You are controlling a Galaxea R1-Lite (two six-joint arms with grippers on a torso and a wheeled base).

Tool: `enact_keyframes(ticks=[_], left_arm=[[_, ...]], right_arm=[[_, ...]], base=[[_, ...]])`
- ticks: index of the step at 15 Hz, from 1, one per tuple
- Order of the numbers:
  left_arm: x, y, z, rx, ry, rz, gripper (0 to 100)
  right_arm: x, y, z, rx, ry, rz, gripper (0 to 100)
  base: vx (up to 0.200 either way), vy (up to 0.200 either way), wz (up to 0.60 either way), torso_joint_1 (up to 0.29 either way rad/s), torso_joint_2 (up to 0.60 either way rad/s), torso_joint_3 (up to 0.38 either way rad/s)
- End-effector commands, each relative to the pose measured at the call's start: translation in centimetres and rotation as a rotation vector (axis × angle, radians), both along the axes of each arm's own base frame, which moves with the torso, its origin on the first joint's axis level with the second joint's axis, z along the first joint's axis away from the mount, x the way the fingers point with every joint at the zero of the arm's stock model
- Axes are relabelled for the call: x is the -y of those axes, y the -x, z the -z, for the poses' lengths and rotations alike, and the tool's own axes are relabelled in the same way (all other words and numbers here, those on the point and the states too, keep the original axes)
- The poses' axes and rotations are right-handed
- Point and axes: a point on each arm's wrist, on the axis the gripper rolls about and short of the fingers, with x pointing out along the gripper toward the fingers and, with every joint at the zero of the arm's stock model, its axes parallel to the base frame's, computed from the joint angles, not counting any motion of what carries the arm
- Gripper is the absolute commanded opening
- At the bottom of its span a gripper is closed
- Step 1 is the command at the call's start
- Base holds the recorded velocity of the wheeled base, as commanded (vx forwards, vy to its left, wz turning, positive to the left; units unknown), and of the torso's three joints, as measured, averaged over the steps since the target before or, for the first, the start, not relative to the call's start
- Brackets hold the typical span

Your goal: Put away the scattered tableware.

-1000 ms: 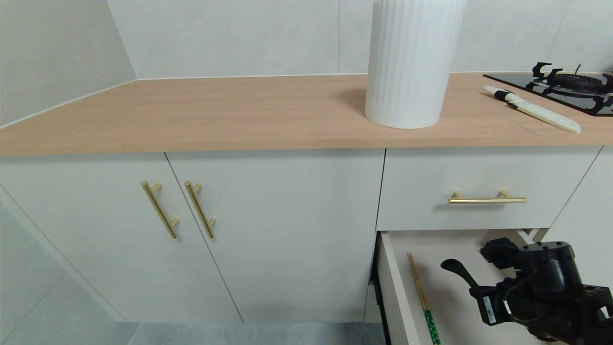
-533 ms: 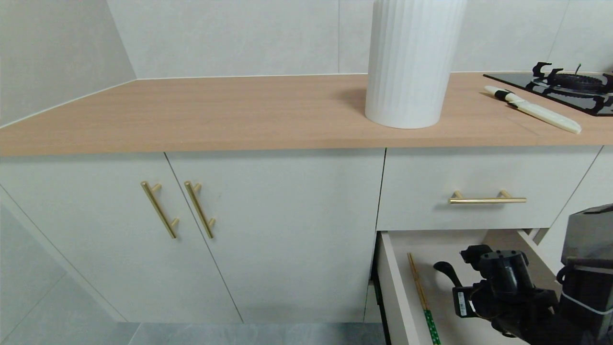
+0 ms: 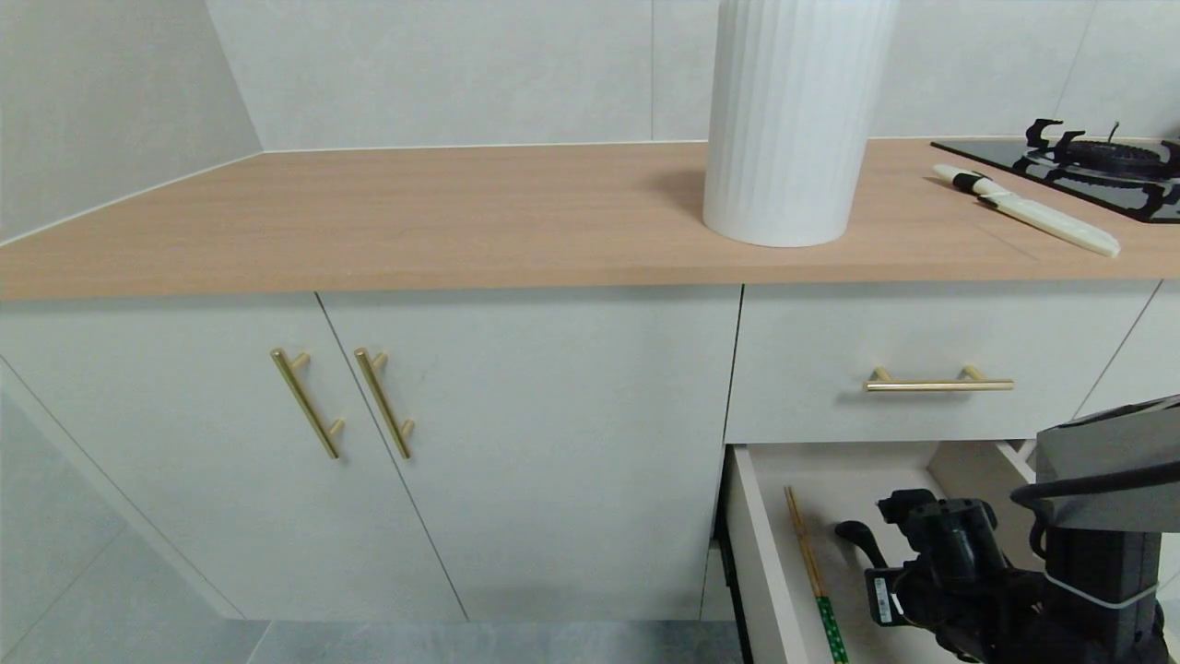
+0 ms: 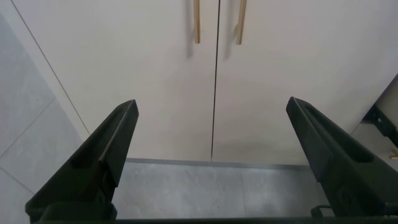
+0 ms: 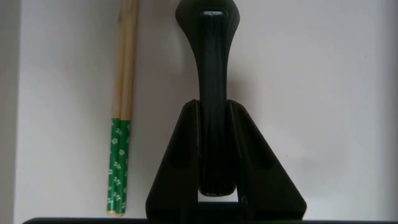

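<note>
The open drawer (image 3: 751, 544) holds chopsticks (image 3: 811, 572) along its left wall. Just beside them, the right gripper (image 5: 213, 109) is clamped on a black utensil (image 5: 211, 56). The left gripper (image 4: 211, 106) has its jaws wide apart and faces the cabinet doors (image 4: 273, 81).

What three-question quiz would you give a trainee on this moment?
1. True or false: the right gripper is shut on the glossy black spoon-like utensil.
2. Where do the wooden chopsticks with green patterned ends lie? A: on the floor. B: in the open white drawer. C: in a cup.
3. Fill in: the cream knife with a black band lies on the ___.
Key: 1 true; 2 B; 3 wooden countertop.
</note>
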Motion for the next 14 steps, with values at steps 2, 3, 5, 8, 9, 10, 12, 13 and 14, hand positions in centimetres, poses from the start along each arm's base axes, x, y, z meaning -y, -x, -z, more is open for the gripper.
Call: enact_keyframes(ticks=[2, 3, 5, 8, 9, 10, 12, 13, 14], left_arm=[[0.0, 0.0, 0.0, 0.000, 0.000, -0.001, 100], [0.0, 0.0, 0.0, 0.000, 0.000, -0.001, 100], [0.0, 0.0, 0.0, 0.000, 0.000, -0.001, 100], [0.0, 0.0, 0.0, 0.000, 0.000, -0.001, 100], [0.0, 0.0, 0.0, 0.000, 0.000, -0.001, 100], [0.0, 0.0, 0.0, 0.000, 0.000, -0.001, 100], [0.0, 0.0, 0.0, 0.000, 0.000, -0.001, 100], [0.0, 0.0, 0.0, 0.000, 0.000, -0.001, 100], [0.0, 0.0, 0.0, 0.000, 0.000, -0.001, 100]], right_arm=[[0.0, 0.0, 0.0, 0.005, 0.003, 0.003, 0], [0.0, 0.0, 0.0, 0.005, 0.003, 0.003, 0], [0.0, 0.0, 0.0, 0.005, 0.003, 0.003, 100], [0.0, 0.0, -0.1, 0.009, 0.001, 0.003, 100], [0.0, 0.0, -0.1, 0.009, 0.001, 0.003, 100], [0.0, 0.0, -0.2, 0.010, 0.002, 0.002, 100], [0.0, 0.0, -0.9, 0.034, -0.004, 0.002, 100], [0.0, 0.1, -1.6, 0.054, -0.011, 0.002, 100], [0.1, 0.2, -2.4, 0.077, -0.016, 0.001, 100]], base=[[0.000, 0.000, 0.00, 0.000, 0.00, 0.000], [0.000, 0.000, 0.00, 0.000, 0.00, 0.000], [0.000, 0.000, 0.00, 0.000, 0.00, 0.000], [0.000, 0.000, 0.00, 0.000, 0.00, 0.000], [0.000, 0.000, 0.00, 0.000, 0.00, 0.000], [0.000, 0.000, 0.00, 0.000, 0.00, 0.000], [0.000, 0.000, 0.00, 0.000, 0.00, 0.000], [0.000, 0.000, 0.00, 0.000, 0.00, 0.000], [0.000, 0.000, 0.00, 0.000, 0.00, 0.000]])
